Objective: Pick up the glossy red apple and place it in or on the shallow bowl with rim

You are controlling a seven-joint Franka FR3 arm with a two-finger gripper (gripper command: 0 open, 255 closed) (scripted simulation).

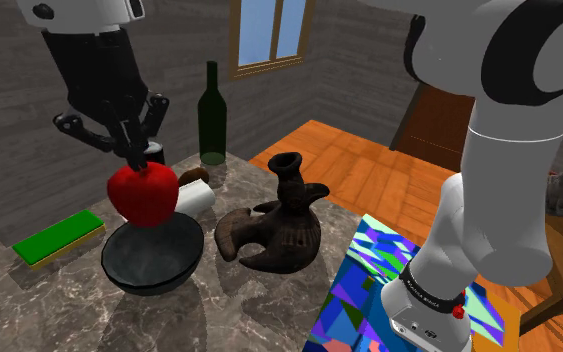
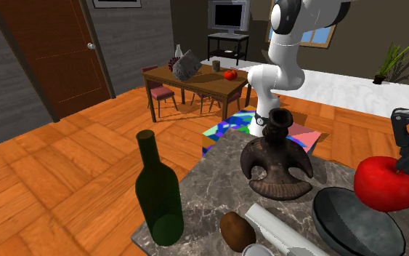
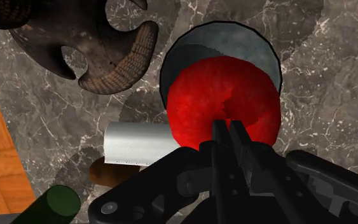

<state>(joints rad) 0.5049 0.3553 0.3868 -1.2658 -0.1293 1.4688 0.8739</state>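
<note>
Gripper (image 3: pixel 229 125) seen pinched narrow on top of red apple (image 3: pixel 225 95); apple held just above dark bowl (image 3: pixel 234 35). Risk judged: thin hold could be lost, or apple released off-centre, rim struck, apple rolled onto marble counter (image 3: pixel 336 95).

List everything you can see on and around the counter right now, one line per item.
red apple: 1, red, held just above the bowl
bowl: 1, dark grey, on the marble counter under the apple
bottle: 1, dark green, upright at the counter's far edge
horned vessel: 1, dark brown, on the counter at the shoulder view's right of the bowl
flat block: 1, green with a yellow edge, at the shoulder view's left of the bowl
cylinder: 1, white, lying behind the bowl
oval thing: 1, brown, beside the cylinder
dining table: 1, brown, across the wooden floor
stand: 1, multicoloured, under the arm
arm: 1, white
gripper: 1, black, fingers shut on the apple's top
</note>
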